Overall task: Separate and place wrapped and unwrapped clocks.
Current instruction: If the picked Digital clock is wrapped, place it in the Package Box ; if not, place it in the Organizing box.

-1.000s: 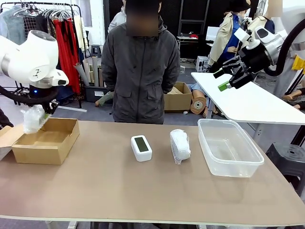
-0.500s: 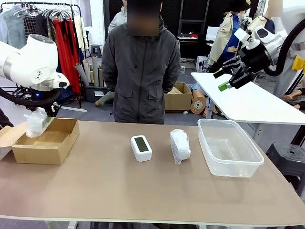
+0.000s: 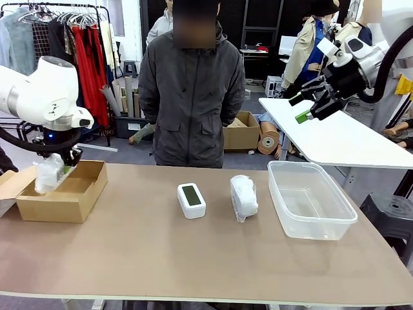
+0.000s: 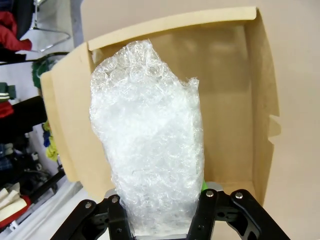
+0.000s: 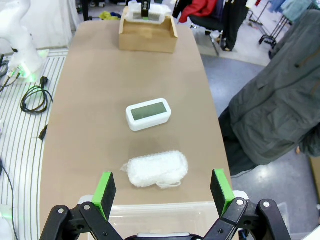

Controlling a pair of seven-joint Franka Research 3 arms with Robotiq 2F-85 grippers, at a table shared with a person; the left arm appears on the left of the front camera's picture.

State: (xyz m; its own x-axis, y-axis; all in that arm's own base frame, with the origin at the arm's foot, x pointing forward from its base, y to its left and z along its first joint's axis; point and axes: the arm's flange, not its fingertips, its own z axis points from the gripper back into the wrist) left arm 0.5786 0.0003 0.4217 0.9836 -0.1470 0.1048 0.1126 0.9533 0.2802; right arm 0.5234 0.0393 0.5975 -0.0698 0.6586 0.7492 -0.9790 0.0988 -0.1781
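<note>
One wrapped bundle (image 3: 243, 197) lies between bare clock (image 3: 191, 199) and tub (image 3: 310, 201), apparently touching neither.

Colour reference from my operator station.
I read white translucent bubble wrap, dimpled all over, on the left bundle (image 4: 150, 140) and the centre bundle (image 3: 244, 197). Bare clock (image 3: 191, 200): white, grey-green screen. Box (image 3: 55, 210): plain brown cardboard. Bin (image 3: 275, 194): clear, colourless. Table (image 3: 161, 258): plain tan. Right gripper (image 5: 163, 192): black body, bright green pads (image 5: 105, 192).

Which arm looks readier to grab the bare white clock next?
Probably right: the right hand is open and empty, while the left hand is shut on a white bubble-wrap bundle over the brown cardboard box.
</note>
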